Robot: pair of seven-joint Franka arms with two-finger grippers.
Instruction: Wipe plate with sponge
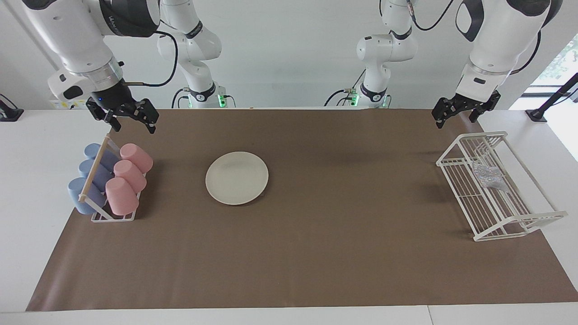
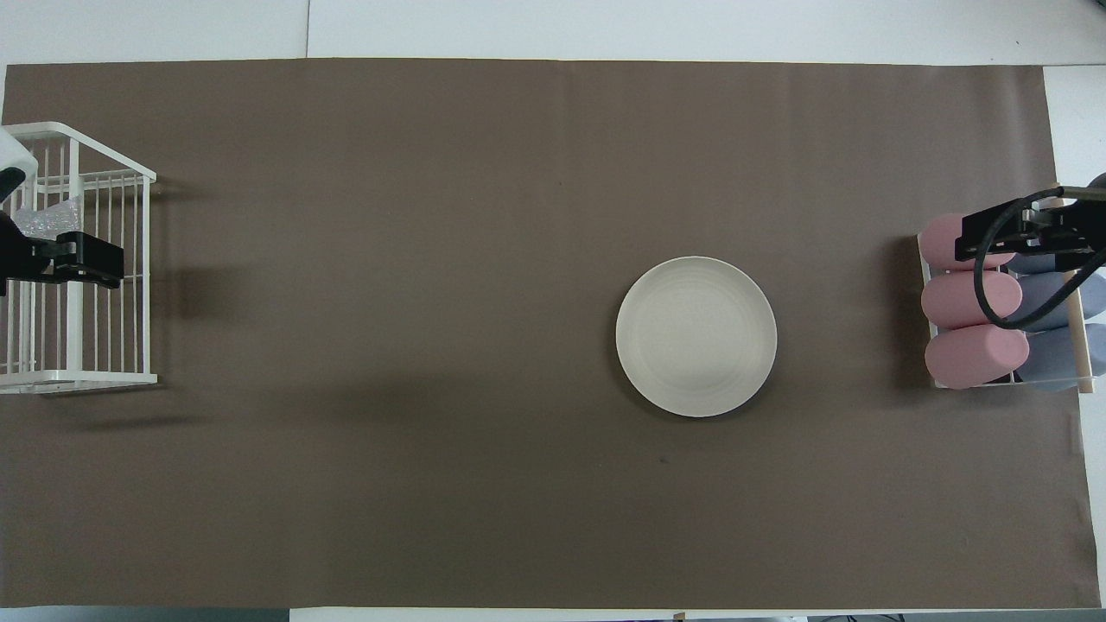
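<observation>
The cream-white plate [image 1: 237, 177] [image 2: 696, 336] lies flat on the brown mat, toward the right arm's end of the table. The silvery sponge [image 1: 487, 176] [image 2: 47, 222] lies inside the white wire rack [image 1: 519, 223] at the left arm's end. My left gripper [image 1: 454, 121] hangs open and empty in the air over that rack, well above the sponge and apart from it. My right gripper [image 1: 134, 126] is open and empty too. It hangs over the cup holder, with a gap between it and the plate.
A small holder [image 1: 113, 217] with three pink cups [image 1: 130, 174] and three blue cups [image 1: 92, 174] lying on their sides stands at the right arm's end. The brown mat [image 1: 316, 253] covers most of the white table.
</observation>
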